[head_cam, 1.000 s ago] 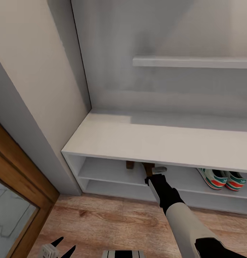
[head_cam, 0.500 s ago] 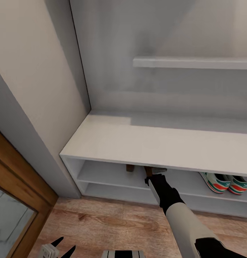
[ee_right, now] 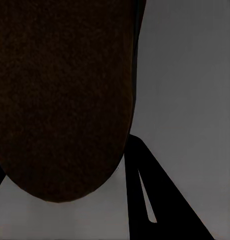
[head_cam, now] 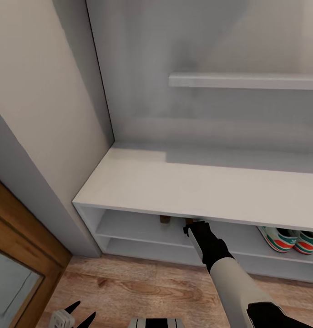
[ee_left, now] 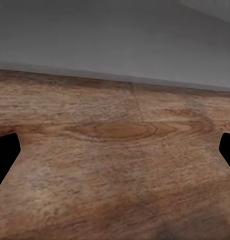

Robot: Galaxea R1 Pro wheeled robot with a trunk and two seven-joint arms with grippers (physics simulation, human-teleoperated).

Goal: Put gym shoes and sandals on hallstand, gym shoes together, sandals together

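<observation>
Faintly, trefoil-marked gym shoes [head_cam: 293, 238] shelved.

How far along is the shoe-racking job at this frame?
Done: both gym shoes sit side by side on the rack's upper shelf. In hand: the right arm reaches under the bench top, a brown sandal close before its wrist camera; a brown bit shows beside it. Left: confirming both sandals rest together.

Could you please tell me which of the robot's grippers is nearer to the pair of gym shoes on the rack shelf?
Right. The right gripper reaches under the bench top at the upper shelf, beside the gym shoes. The left gripper hangs low over the wooden floor, well away from them.
</observation>
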